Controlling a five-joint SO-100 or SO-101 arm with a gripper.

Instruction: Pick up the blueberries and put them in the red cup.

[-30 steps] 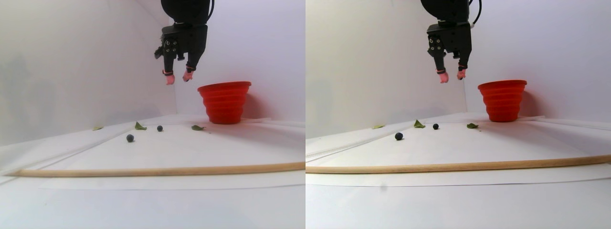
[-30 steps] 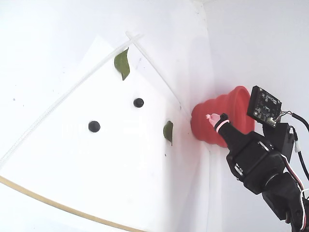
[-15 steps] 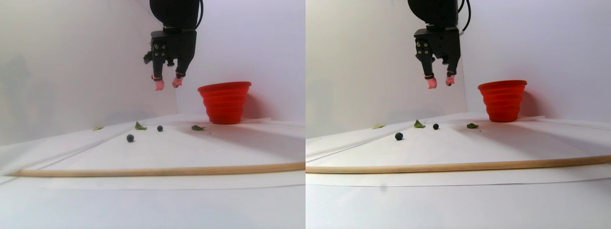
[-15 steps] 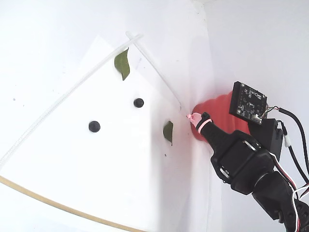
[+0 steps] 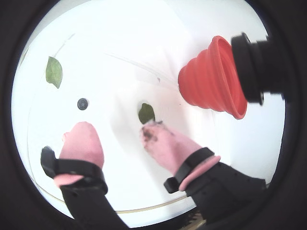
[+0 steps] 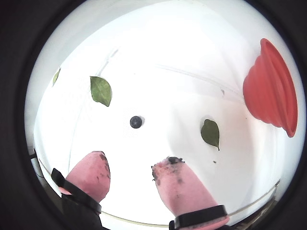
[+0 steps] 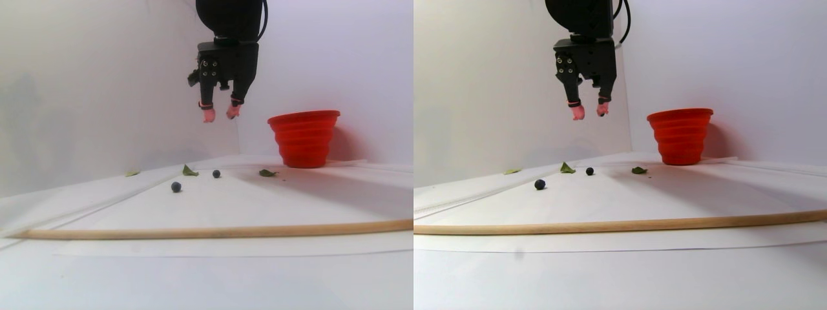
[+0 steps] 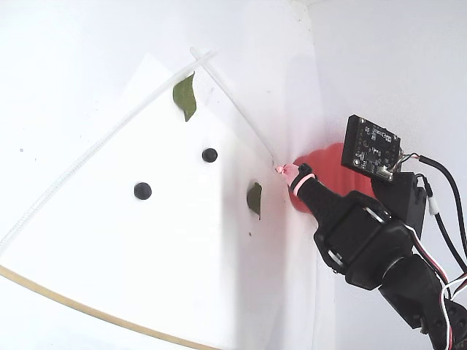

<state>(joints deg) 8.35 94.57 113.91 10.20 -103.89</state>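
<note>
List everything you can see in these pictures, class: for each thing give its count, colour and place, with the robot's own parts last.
blueberries: two visible, dark blue-black, apart on the white sheet.
leaves: three, green, flat on the surface; one lies near the cup.
red cup: one, bright red, ribbed, upright by the back wall.
wooden stick: one, pale brown, lying across the front.
white sheet: one, under the berries.
gripper: one, black with pink fingertips, open, empty, raised left of the cup in the stereo pair view.

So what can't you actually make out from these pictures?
- The inside of the red cup: the wrist views show its open mouth and part of the inner wall, but no view shows the bottom, so whether blueberries are in it cannot be told.
- The cup in the fixed view: mostly hidden behind the arm.
- The nearer blueberry: missing from both wrist views, which show only the farther blueberry.
- The dark smudges on the fingertips: unclear what they are.
</note>
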